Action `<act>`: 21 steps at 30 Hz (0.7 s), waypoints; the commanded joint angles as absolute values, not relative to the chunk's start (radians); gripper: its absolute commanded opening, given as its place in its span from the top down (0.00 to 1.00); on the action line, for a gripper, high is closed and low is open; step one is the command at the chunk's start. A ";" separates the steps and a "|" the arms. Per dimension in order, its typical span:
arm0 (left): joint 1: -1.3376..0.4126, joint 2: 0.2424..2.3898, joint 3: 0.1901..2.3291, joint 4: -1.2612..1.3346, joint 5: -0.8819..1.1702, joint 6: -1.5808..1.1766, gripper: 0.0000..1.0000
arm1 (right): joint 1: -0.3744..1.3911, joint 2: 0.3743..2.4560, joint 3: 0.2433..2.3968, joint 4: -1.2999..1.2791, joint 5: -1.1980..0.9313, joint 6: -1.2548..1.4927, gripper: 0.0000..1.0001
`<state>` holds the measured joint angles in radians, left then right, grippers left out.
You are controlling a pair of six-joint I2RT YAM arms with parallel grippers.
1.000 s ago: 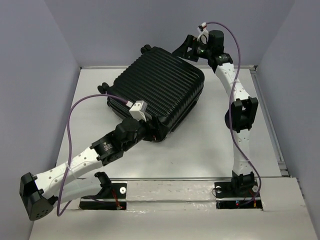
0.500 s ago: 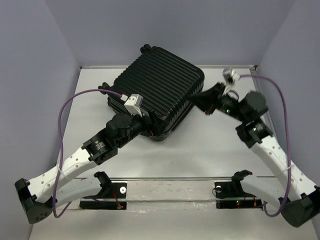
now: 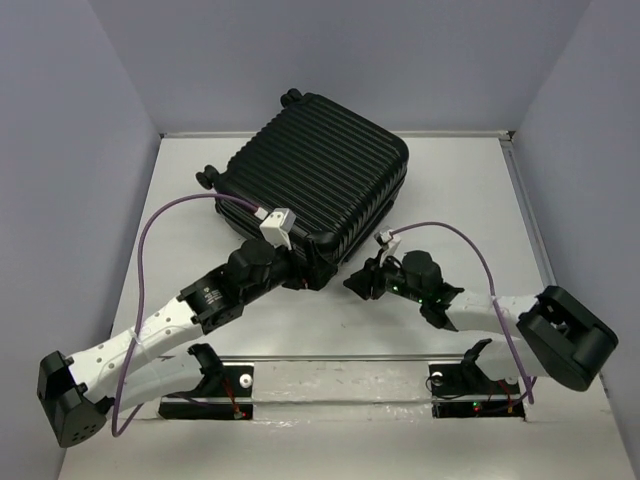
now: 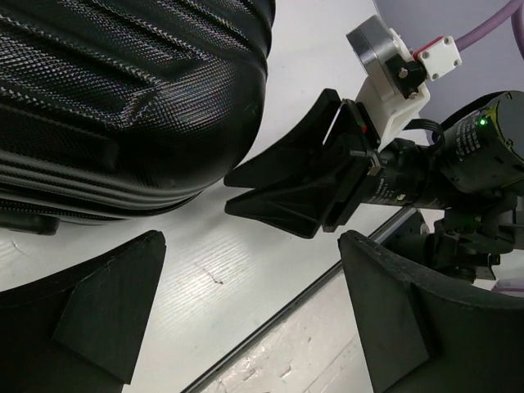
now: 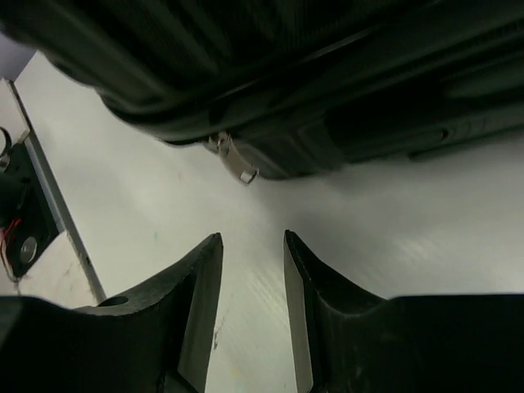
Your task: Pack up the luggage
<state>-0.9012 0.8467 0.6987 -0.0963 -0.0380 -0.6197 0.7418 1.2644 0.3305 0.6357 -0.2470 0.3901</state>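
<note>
**Two Arms Meet at the Corner of the Shut Luggage**

Closest to us, two arms with white shells reach out low over the pale, smooth counter (image 3: 460, 200). A thin purple cable (image 3: 145, 235) bends in a big loop over the left arm.

The left fingers (image 3: 312, 262) are black wedges. They are spread wide with nothing between them, and they sit right at the near corner of the luggage. The right fingers (image 3: 357, 283) are black pointed wedges too. They are close together with only a thin gap, and they hold nothing. They point at that same corner from just beside it.

The luggage (image 3: 318, 180) lies shut on its big side, in the middle of the counter toward the back. It is black and hard, with straight ridges running across the top and round corners. Up close, the shell has a tiny bumpy weave. A small silver metal zipper pull (image 5: 237, 166) hangs by the seam. Round black wheels (image 3: 291, 96) stick out at the far end. Behind it all stand plain blue-gray walls (image 3: 300, 50).
</note>
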 commanded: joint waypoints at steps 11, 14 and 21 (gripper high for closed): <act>-0.885 0.894 0.684 0.034 -0.087 -0.615 0.01 | 0.779 1.460 0.405 1.038 -0.149 0.311 0.52; -0.873 0.903 0.686 0.040 -0.100 -0.612 0.01 | 0.779 1.489 0.413 1.086 -0.130 0.302 0.52; -0.853 0.928 0.696 0.044 -0.097 -0.606 0.01 | 0.779 1.571 0.434 1.184 -0.138 0.308 0.62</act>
<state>-0.8658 0.9142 0.6941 -0.0219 -0.0727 -0.6193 0.7734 1.5330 0.3885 1.0264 -0.1574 0.3248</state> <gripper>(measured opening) 0.996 0.442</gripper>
